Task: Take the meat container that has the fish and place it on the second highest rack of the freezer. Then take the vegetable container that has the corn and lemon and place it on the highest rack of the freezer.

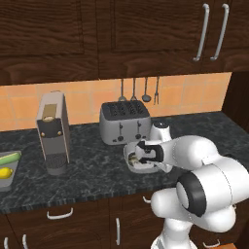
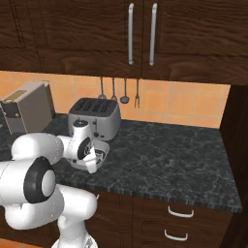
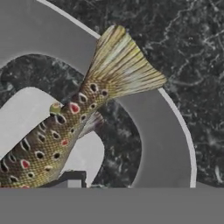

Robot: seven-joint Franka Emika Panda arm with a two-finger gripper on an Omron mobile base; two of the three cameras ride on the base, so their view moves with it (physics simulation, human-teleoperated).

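Neither container has reached the freezer: the task appears to be at its very start, with the first pick-up in hand and both placings left. The meat container (image 1: pixel 132 160) sits on the dark counter (image 1: pixel 87 170), just in front of the silver toaster (image 1: pixel 124 121), and the gripper (image 1: pixel 141 154) is lowered onto it from the near right. The hand hides the jaws from both sides, so I cannot tell whether they are wide or have closed on the rim. Up close, the fish (image 3: pixel 65 131) lies aslant in the dish, spotted olive-gold with red flecks, its fanned tail (image 3: pixel 120 65) crossing the thick grey rim (image 3: pixel 157 131). At the far left of the counter, the corn (image 1: pixel 8 158) and the lemon (image 1: pixel 5 172) rest together in their tray (image 1: pixel 7 182), untouched, beyond the coffee machine (image 1: pixel 52 133).
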